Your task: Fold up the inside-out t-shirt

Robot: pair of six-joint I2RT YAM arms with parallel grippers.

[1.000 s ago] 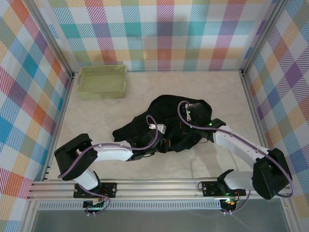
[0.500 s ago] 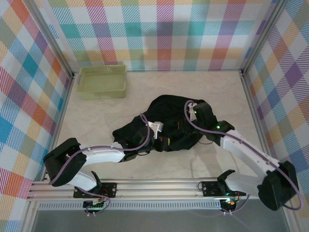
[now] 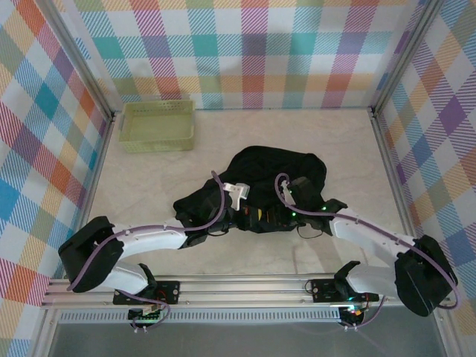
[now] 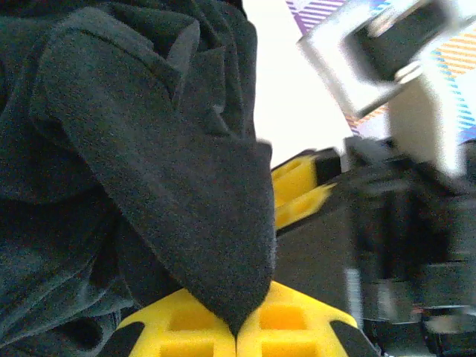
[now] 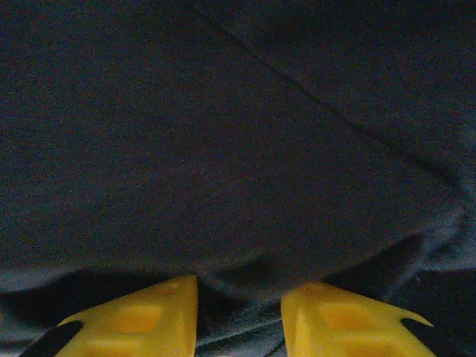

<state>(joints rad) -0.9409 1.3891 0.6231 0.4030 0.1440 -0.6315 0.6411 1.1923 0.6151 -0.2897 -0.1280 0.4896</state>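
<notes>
The inside-out t-shirt (image 3: 277, 172) lies as a crumpled black heap in the middle of the table. At the heap's near edge my left gripper (image 3: 255, 217) is shut on a pointed fold of the black cloth (image 4: 186, 186), which runs down between the touching yellow fingertips (image 4: 186, 323). My right gripper (image 3: 281, 216) sits close beside it on the right. Its yellow fingers (image 5: 141, 320) stand apart over dark cloth (image 5: 223, 149), with wrinkled fabric lying across the gap. In the left wrist view the right gripper's yellow fingers (image 4: 297, 186) show just beyond the pinched fold.
A pale green lattice basket (image 3: 158, 125) stands at the back left corner. Checked walls close in the back and both sides. Bare marble-look tabletop (image 3: 149, 178) lies left of the shirt and behind it.
The right gripper has opened and moved from the shirt's right side down and left to the near edge, beside the left gripper. The left gripper has stayed shut and risen a little.
</notes>
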